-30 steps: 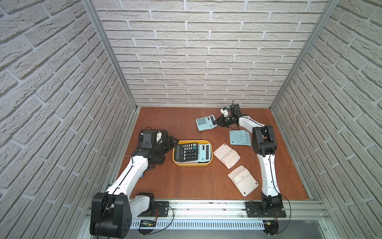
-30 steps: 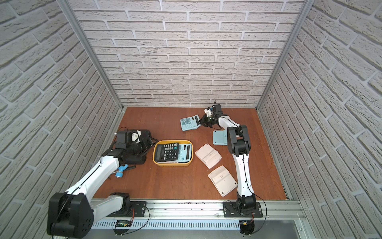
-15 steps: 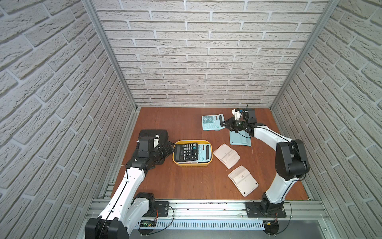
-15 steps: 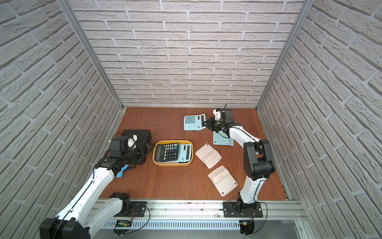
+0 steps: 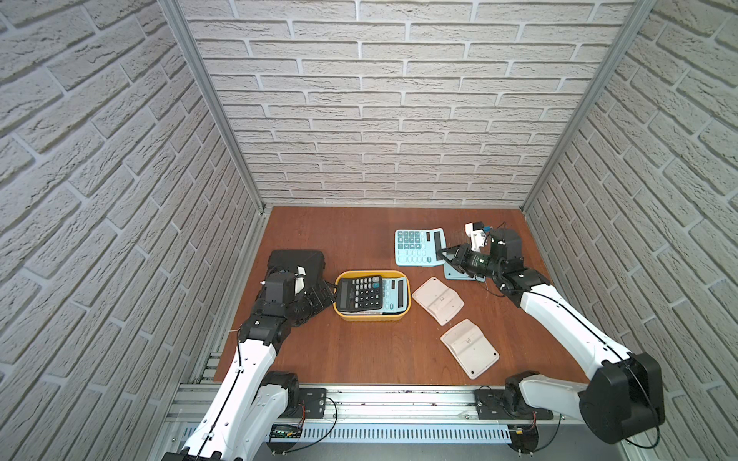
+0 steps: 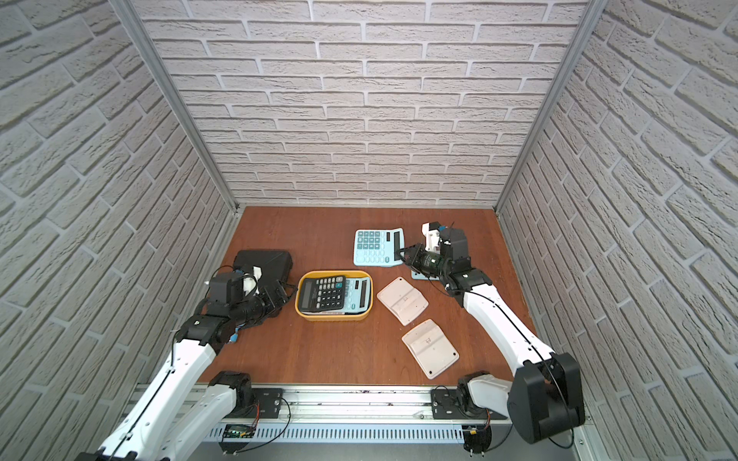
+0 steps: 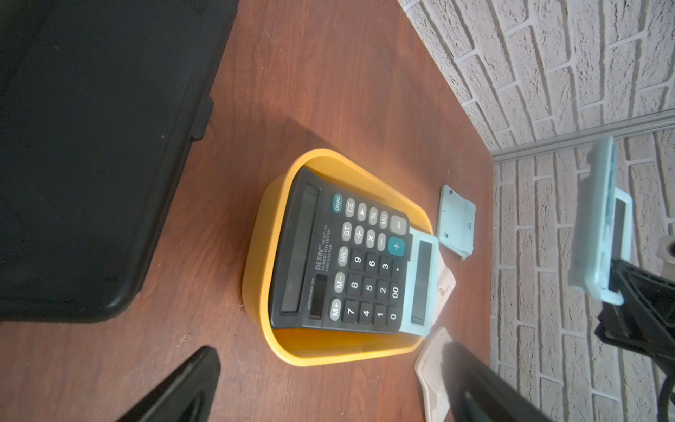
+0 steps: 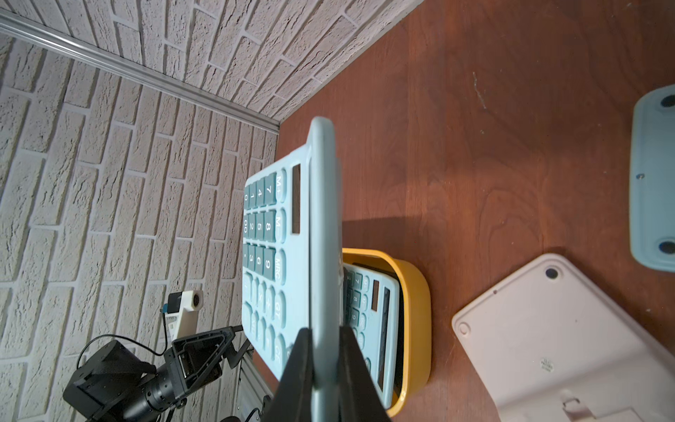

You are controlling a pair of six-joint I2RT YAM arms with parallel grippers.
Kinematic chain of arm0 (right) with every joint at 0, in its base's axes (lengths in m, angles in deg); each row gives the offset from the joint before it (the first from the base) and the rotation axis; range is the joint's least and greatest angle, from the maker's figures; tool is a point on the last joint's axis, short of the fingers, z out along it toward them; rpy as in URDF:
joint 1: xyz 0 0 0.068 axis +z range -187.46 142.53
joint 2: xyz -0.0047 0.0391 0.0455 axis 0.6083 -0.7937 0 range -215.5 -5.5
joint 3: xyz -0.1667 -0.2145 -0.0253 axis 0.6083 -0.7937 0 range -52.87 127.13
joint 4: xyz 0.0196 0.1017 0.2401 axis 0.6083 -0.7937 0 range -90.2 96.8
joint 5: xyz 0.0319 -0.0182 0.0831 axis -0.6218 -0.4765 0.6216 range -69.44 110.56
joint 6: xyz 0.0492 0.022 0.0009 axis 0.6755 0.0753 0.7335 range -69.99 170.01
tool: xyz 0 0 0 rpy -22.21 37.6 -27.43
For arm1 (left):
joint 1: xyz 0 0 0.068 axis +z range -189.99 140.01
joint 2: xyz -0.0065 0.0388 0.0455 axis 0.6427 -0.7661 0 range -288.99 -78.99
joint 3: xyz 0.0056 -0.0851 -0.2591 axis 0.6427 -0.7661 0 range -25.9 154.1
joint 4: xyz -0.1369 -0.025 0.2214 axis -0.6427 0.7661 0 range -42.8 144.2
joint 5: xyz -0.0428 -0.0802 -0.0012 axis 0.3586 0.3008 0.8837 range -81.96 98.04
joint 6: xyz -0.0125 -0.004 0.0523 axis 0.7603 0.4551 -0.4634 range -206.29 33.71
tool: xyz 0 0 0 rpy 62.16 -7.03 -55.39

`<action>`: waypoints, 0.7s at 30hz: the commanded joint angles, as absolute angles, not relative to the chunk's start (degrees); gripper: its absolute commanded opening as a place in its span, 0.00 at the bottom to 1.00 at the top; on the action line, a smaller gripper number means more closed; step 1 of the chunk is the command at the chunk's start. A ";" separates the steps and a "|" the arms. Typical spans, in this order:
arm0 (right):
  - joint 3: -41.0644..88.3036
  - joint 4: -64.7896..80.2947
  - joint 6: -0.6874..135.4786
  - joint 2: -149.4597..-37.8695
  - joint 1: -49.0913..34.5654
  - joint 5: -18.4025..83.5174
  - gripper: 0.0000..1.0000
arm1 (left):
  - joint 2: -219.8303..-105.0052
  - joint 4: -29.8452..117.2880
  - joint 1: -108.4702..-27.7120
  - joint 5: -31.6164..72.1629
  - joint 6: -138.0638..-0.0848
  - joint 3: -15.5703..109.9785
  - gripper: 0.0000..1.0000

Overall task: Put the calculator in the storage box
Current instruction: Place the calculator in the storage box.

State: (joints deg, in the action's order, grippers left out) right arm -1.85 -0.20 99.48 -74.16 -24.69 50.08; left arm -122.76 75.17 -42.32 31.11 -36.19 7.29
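Calculator (image 8: 277,237) edgewise inside right hand (image 8: 324,332)

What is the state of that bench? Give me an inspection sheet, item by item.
Surface: brown wooden table, bare between items.
Job's things: yellow box holds a black calculator lying on a light blue one; a second light blue calculator is lifted, gripped by its edge.
Clutter: black case near the box; two pale calculators and one blue one lie face down.
Grippers: right gripper shut on the lifted calculator; left gripper open, empty, beside the box.
Cables: black lead loops at the right wrist.
Surroundings: white brick walls, metal rail in front.
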 commanded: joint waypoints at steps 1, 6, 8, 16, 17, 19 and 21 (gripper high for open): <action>-3.96 -0.74 102.03 -70.80 -21.56 45.28 0.03 | -122.06 75.23 -42.71 29.98 -37.23 6.44 0.98; -7.93 1.02 104.96 -67.46 -15.11 40.09 0.03 | -120.90 76.06 -42.81 29.51 -37.51 6.03 0.98; -9.34 1.81 105.87 -66.45 -12.52 37.77 0.03 | -120.65 76.53 -42.87 28.99 -37.62 5.92 0.98; -14.09 6.97 109.54 -64.96 -5.15 32.48 0.03 | -118.39 78.05 -42.83 28.11 -37.43 5.70 0.98; -14.27 7.14 109.68 -65.15 -4.40 31.74 0.03 | -118.15 77.97 -42.88 27.90 -37.36 5.53 0.98; -14.44 7.19 110.00 -65.89 -2.84 30.03 0.03 | -117.92 77.35 -42.81 27.67 -37.10 5.06 0.98; -15.26 9.16 110.96 -66.81 -1.69 28.82 0.03 | -118.08 76.68 -42.81 27.67 -36.84 4.86 0.98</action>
